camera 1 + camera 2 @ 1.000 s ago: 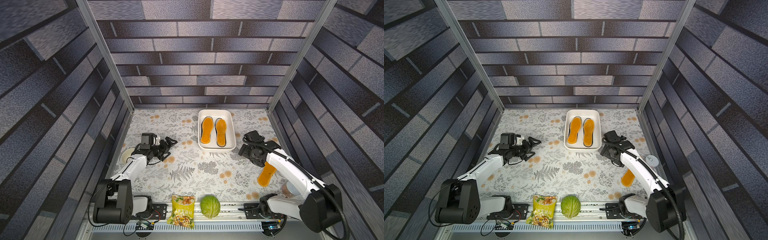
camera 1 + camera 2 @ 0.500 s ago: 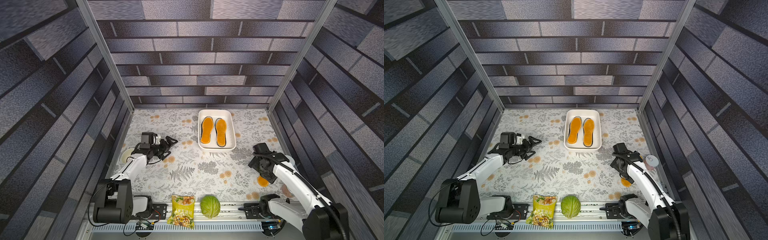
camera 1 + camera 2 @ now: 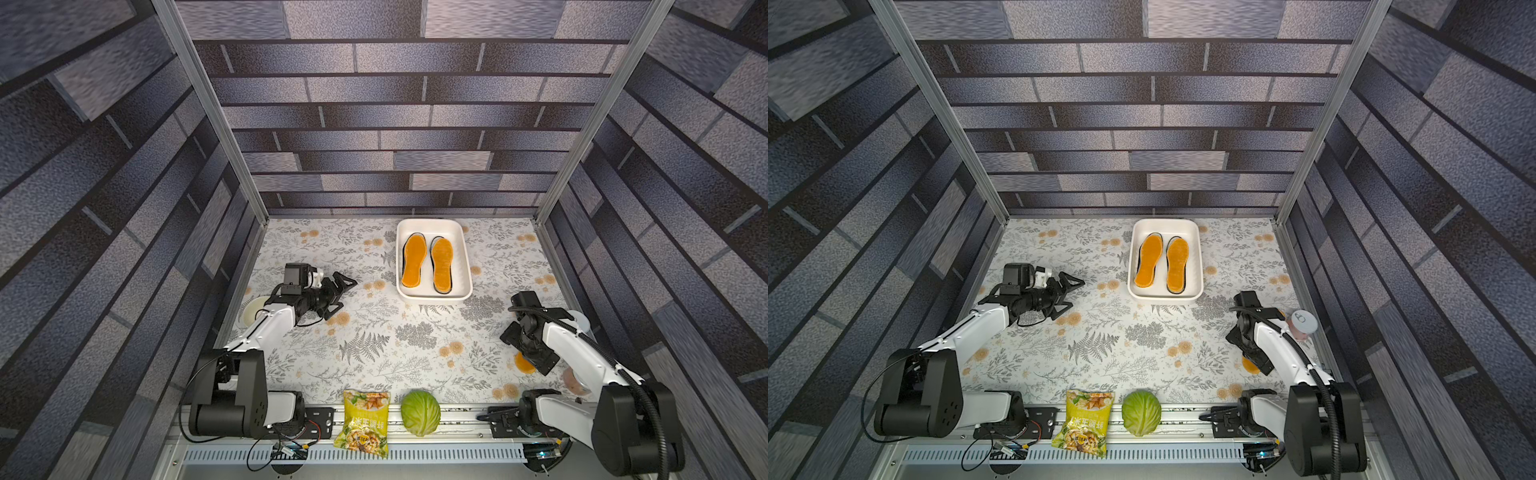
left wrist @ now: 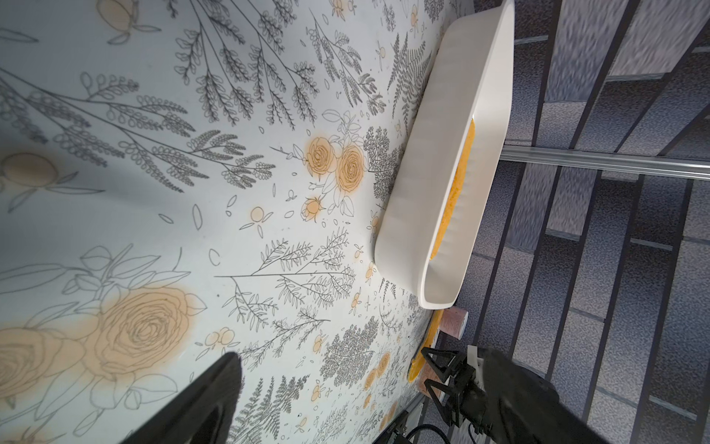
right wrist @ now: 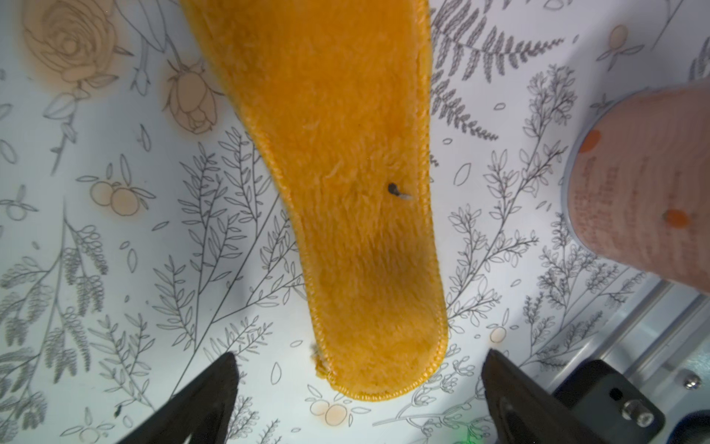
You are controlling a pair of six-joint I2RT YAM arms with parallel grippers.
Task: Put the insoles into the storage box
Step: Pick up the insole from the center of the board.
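The white storage box [image 3: 432,223] [image 3: 1165,223] stands at the back middle of the table. Two orange insoles [image 3: 413,266] [image 3: 442,264] lie side by side in it. A third orange insole [image 5: 345,192] lies flat on the cloth at the front right, mostly hidden under my right arm in both top views [image 3: 523,365] [image 3: 1250,366]. My right gripper [image 5: 360,367] [image 3: 534,359] hangs open just above its heel end, one finger on each side. My left gripper [image 3: 345,293] [image 4: 361,384] is open and empty over bare cloth, left of the box [image 4: 426,192].
A pink jar with a white lid [image 3: 1304,322] [image 5: 645,192] stands close beside the right gripper, near the table's right edge. A cream bowl [image 3: 253,309] sits at the left wall. A snack bag [image 3: 365,419] and a cabbage [image 3: 420,412] lie on the front rail.
My right gripper has swung from the box's front right corner back toward the front right and now stands over the loose orange insole. The left arm has not moved.
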